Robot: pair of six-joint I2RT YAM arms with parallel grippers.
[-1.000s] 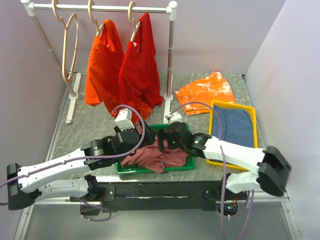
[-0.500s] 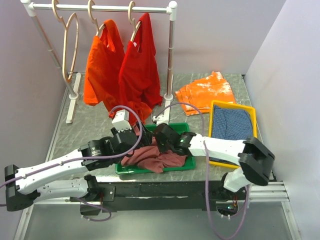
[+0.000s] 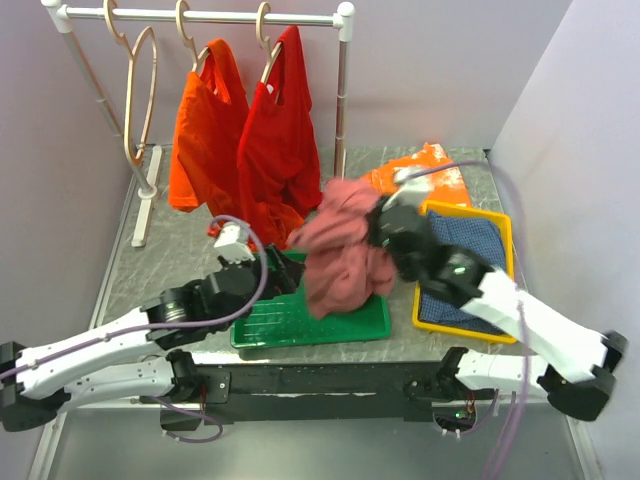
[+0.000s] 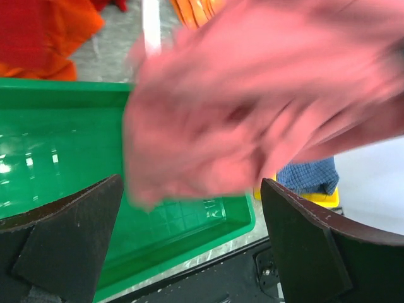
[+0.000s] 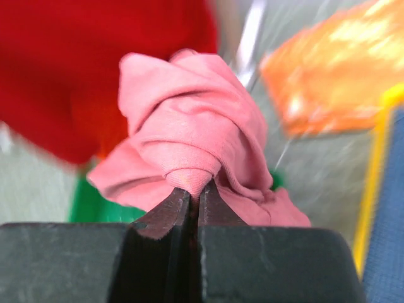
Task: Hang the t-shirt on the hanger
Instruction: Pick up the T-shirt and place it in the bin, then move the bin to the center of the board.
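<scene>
Your worktop (image 3: pixel 180 255) is grey and marbled, boxed in by pale lilac walls, with a white clothes rail (image 3: pixel 200 17) standing toward 11 o'clock. The pale wooden hanger (image 3: pixel 140 100) hangs bare from the rail's 9 o'clock end. Toward 3 o'clock from it on the same rail hang an orange t-shirt (image 3: pixel 205 140) and then a red t-shirt (image 3: pixel 278 140). Your right tool (image 5: pixel 194 189) is pinched tight on a twisted fold of the dusty rose t-shirt (image 3: pixel 340 255). It holds the bunched garment up in the air near the middle of the worktop, over the 1 o'clock corner of the green tray (image 3: pixel 300 325). Whether the lowest folds touch the tray you cannot tell. Your left tool (image 4: pixel 190 189) stands wide apart with nothing in it, high over the tray's 9 o'clock side, and the t-shirt shows blurred just beyond its fingers (image 4: pixel 69 240). At 3 o'clock of the green tray sits a yellow tray (image 3: pixel 505 250) holding a blue checked cloth (image 3: pixel 470 245). An orange garment (image 3: pixel 440 175) lies flat on the worktop at 12 o'clock of that tray.
</scene>
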